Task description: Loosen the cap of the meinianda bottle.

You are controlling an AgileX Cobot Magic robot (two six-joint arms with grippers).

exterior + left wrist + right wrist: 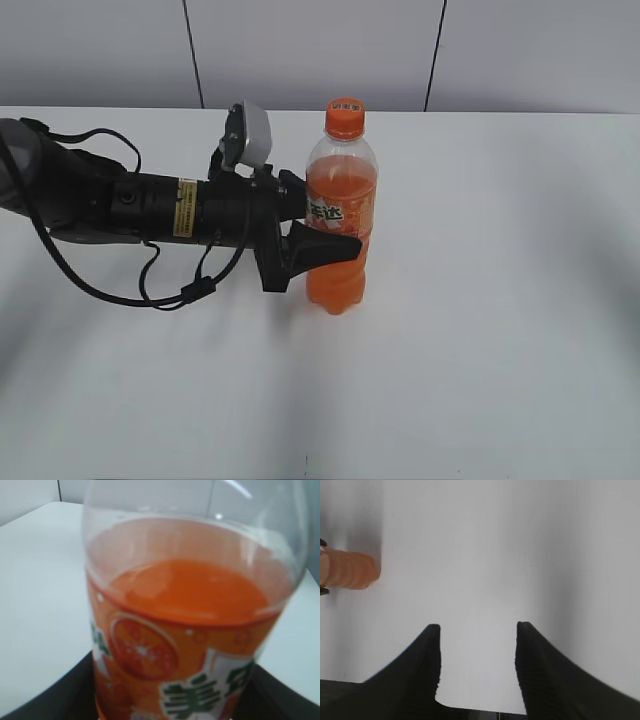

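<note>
Meinianda bottle (340, 215) upright at table (500, 350) centre, orange cap (344, 118) on. Left gripper (325, 225) reaching from 9 o'clock, clenched around bottle's label band. Right gripper (477, 645) released, above bare table.

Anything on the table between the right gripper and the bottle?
Nothing: right wrist view shows bare white table from the right gripper to the bottle at far left.

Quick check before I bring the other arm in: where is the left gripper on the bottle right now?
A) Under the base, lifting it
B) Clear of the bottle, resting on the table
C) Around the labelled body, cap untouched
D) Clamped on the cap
C: the left gripper straddles the meinianda bottle at its label, while the cap sits free above.
</note>
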